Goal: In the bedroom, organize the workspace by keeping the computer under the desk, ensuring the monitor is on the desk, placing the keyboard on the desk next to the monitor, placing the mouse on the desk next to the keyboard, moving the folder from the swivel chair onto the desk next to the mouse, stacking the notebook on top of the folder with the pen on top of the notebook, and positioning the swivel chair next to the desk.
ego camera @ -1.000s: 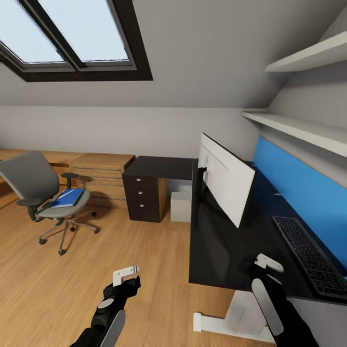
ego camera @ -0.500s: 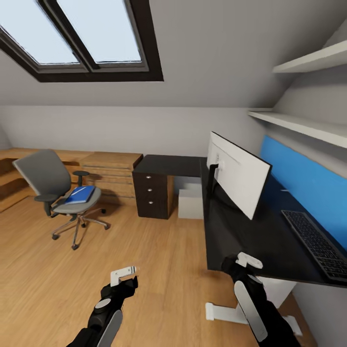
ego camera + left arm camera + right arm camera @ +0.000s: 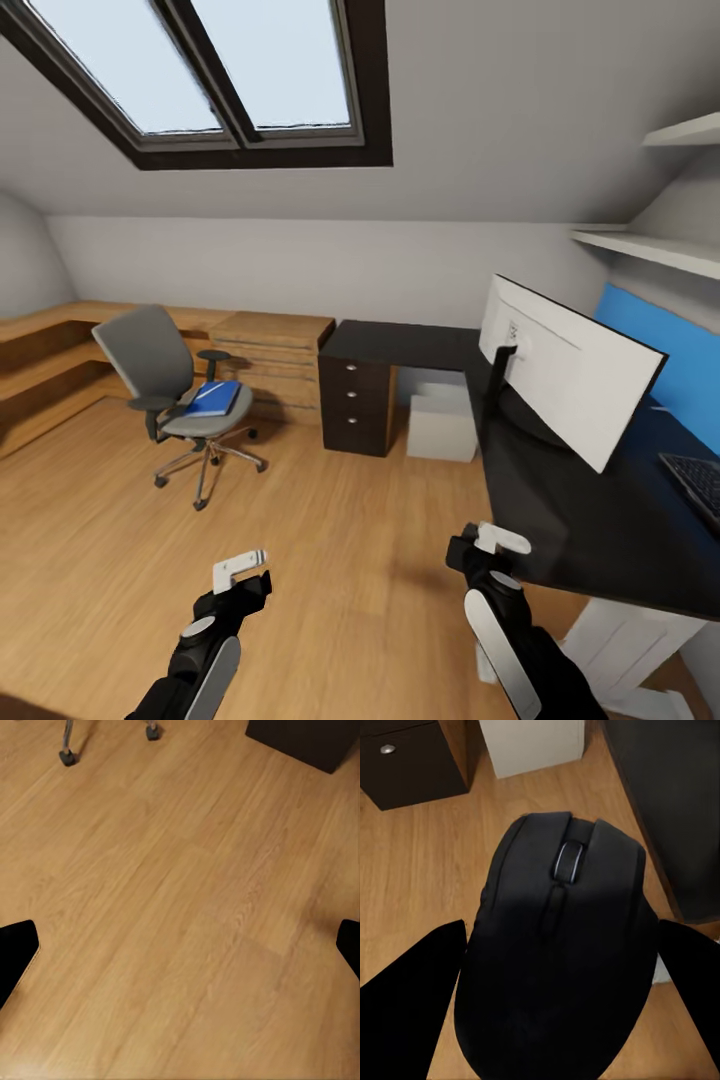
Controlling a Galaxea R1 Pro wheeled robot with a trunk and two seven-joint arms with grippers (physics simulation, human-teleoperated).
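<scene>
Right gripper [image 3: 559,975] pinching black mouse [image 3: 556,945] above floor beside desk [image 3: 600,520] edge. Left gripper [image 3: 180,952] spread, nothing held. Monitor [image 3: 570,365], keyboard [image 3: 695,480] on desk; blue folder [image 3: 215,397] on swivel chair [image 3: 175,400]; computer [image 3: 442,425] under desk.

One monitor [image 3: 570,370], one swivel chair [image 3: 175,390]

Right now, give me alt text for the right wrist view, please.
A black mouse sits between the right gripper's two dark fingers, seen over the wood floor. Beyond it are the dark drawer unit, the white computer and the desk edge.
</scene>
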